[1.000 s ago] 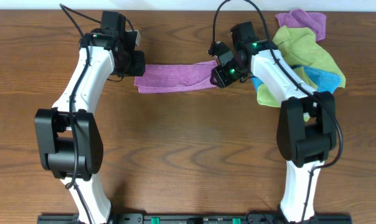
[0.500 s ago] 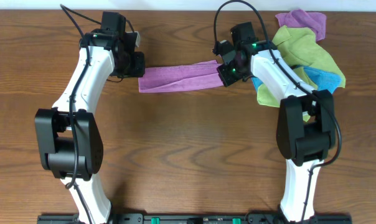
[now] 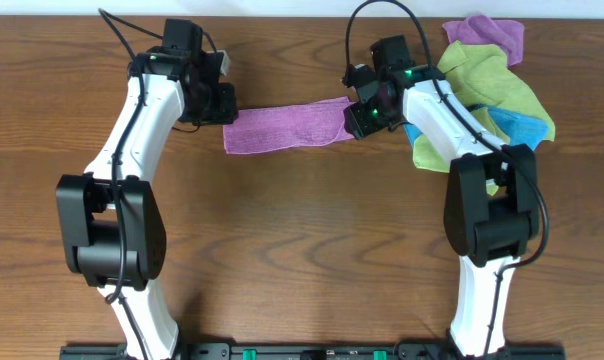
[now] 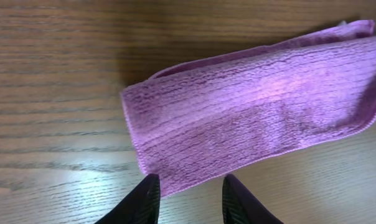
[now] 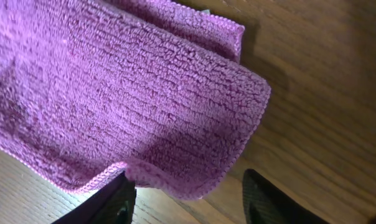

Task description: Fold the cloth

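Note:
The lilac cloth lies on the wooden table as a long folded strip between my two grippers. My left gripper is at its left end. In the left wrist view the cloth lies flat, and its near corner sits just ahead of the open left gripper, not pinched. My right gripper is over the strip's right end. In the right wrist view the cloth's doubled edge droops onto one fingertip of the right gripper, whose jaws stand wide apart.
A pile of cloths lies at the back right, beside my right arm: a lime-green one, a blue one and another purple one. The table's far edge runs close behind both grippers.
My right gripper carried the cloth's right end a little up and right, then opened and let it go. The strip now lies wider and flatter. The left gripper stayed put.

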You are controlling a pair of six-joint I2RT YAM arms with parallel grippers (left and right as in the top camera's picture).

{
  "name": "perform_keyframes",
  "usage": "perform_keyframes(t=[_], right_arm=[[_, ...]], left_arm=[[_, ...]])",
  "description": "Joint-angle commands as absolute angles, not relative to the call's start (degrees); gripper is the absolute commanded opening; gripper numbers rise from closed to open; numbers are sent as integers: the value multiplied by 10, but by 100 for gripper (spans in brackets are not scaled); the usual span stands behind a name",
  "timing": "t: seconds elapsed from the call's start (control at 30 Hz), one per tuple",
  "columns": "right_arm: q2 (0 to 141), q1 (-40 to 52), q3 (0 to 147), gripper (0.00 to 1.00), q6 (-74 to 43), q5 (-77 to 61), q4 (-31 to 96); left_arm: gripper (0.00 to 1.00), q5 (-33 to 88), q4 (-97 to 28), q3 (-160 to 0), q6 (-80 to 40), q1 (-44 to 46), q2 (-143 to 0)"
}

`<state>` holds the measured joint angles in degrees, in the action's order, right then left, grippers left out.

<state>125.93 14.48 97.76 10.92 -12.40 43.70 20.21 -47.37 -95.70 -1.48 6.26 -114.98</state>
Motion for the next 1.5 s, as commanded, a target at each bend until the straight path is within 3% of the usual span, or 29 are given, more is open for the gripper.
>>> perform_keyframes(t=[0.0, 0.13, 0.27, 0.73, 1.33, 1.47], right_arm=[[1244, 145, 1002, 58, 86, -138, 435], [1227, 143, 1016, 61, 85, -138, 436], [1222, 128, 1016, 56, 55, -140, 446], [1223, 96, 1010, 72, 53, -256, 470], [1224, 81, 963, 83, 58, -280, 472], [1246, 67, 961, 85, 58, -350, 474]], left_arm=[[34, 217, -466, -956, -7, 81, -1163], [28, 157, -458, -956, 3, 106, -1188], [6, 129, -463, -956, 3, 116, -1231], [6, -15, -431, -956, 8, 115, -1272], [6, 20, -400, -956, 35, 116, -1294], [6, 19, -400, -956, 39, 116, -1295]])
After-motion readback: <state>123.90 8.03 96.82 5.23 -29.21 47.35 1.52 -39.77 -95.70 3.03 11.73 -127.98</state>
